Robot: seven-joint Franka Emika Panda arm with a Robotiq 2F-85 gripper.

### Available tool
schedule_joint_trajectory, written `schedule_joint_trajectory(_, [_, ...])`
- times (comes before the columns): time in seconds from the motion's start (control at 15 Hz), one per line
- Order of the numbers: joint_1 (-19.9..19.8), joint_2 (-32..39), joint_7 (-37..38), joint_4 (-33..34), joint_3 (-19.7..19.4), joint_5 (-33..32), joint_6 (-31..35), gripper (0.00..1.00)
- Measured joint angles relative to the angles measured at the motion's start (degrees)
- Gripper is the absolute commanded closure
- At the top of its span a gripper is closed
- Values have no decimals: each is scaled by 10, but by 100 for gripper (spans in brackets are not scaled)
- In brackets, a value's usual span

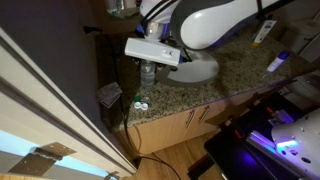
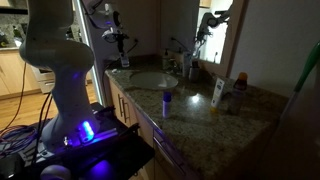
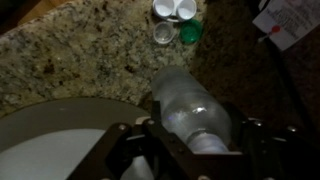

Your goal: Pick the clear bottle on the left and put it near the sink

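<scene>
My gripper [image 3: 196, 142] is shut on the clear bottle [image 3: 186, 100], gripping its narrow neck end. The translucent body points away from the wrist over the speckled granite countertop [image 3: 70, 50]. The white sink [image 3: 45, 140] curves in at the lower left of the wrist view, its rim right beside the bottle. In an exterior view the gripper [image 1: 150, 52] holds the bottle [image 1: 148, 73] upright just above the counter, with the sink [image 1: 197, 68] next to it. In an exterior view the sink [image 2: 150, 80] lies mid-counter and the gripper [image 2: 120, 45] is dim beyond it.
Small white caps [image 3: 170, 9], a clear cap [image 3: 163, 33] and a green cap [image 3: 190, 32] lie ahead of the bottle. A paper [image 3: 290, 20] lies at the top right. A blue-capped bottle [image 2: 167, 103], a white tube [image 2: 217, 92] and an orange-topped bottle [image 2: 238, 95] stand on the counter.
</scene>
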Motion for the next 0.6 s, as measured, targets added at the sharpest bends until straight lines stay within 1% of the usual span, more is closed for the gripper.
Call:
schedule_joint_trajectory(0.07, [-15,-26,-11,-23,-2,30,0,37])
schedule_joint_trajectory(0.2, [-45,-74,-44,-60,-4,92,0,37])
schedule_joint_trajectory(0.27, [-52,-91,-50,-72,-4,102,0,62])
schedule_joint_trajectory(0.4, [-56,-105,-50,-82,-3,105,-1,62])
schedule_joint_trajectory(0.6, [-54,-89,-43,-81,2,87,-1,62])
